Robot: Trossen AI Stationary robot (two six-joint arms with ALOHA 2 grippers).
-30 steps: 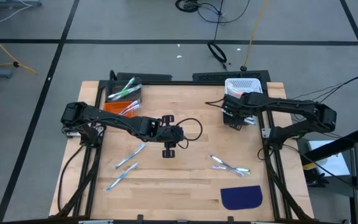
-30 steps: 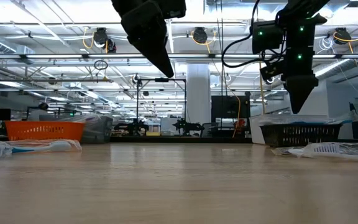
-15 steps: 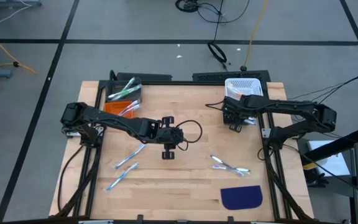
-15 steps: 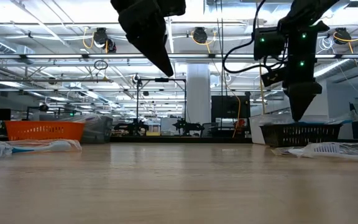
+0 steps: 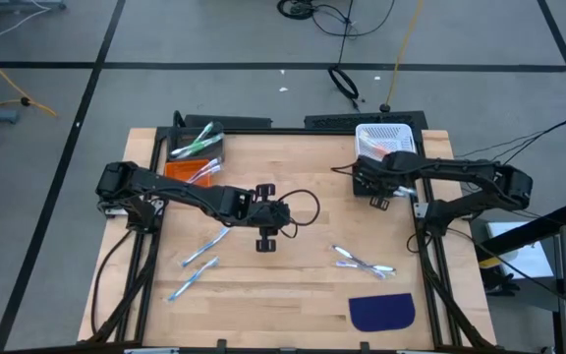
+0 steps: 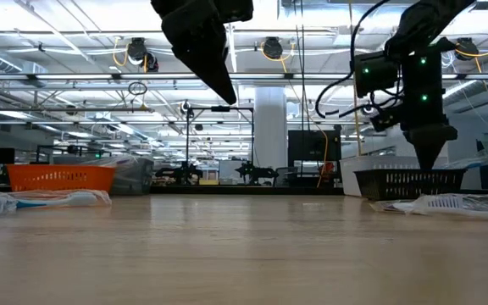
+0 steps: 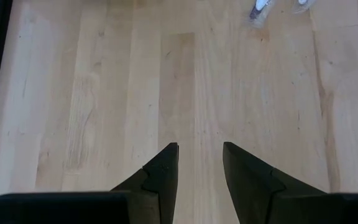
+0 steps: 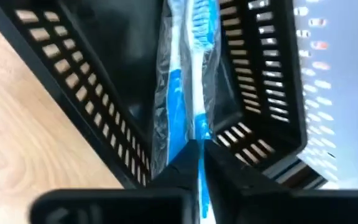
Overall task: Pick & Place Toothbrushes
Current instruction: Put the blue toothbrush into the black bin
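Observation:
A blue-and-white toothbrush [image 8: 194, 74] in a clear wrapper reaches into the black basket [image 8: 79, 93] at the table's far right, with my right gripper [image 8: 199, 155] shut on it. From the high view that gripper [image 5: 381, 200] is over the basket; in the low view it [image 6: 431, 161] dips to the basket's rim [image 6: 409, 174]. My left gripper [image 7: 201, 149] hangs open above bare wood at the table's middle [image 5: 268, 241]. Loose toothbrushes lie flat on the table at the left [image 5: 204, 246], [image 5: 193, 278] and at the right [image 5: 362, 261]. My right gripper pinches the toothbrush's blue handle [image 8: 199, 134] between its two fingers, wrapper and all. The fingers come steeply from above. The bristle end [image 8: 197, 15] points away from them, deeper into the basket. I cannot tell whether the brush rests on the basket's floor.
An orange bin [image 5: 195, 157] holding toothbrushes stands at the far left. A white bin [image 5: 386, 136] stands behind the black basket. A dark blue half-round mat [image 5: 381, 312] lies near the front right edge. Open wood lies between the two arms.
My right gripper has sunk toward the black basket and drifted a little toward the table's right edge.

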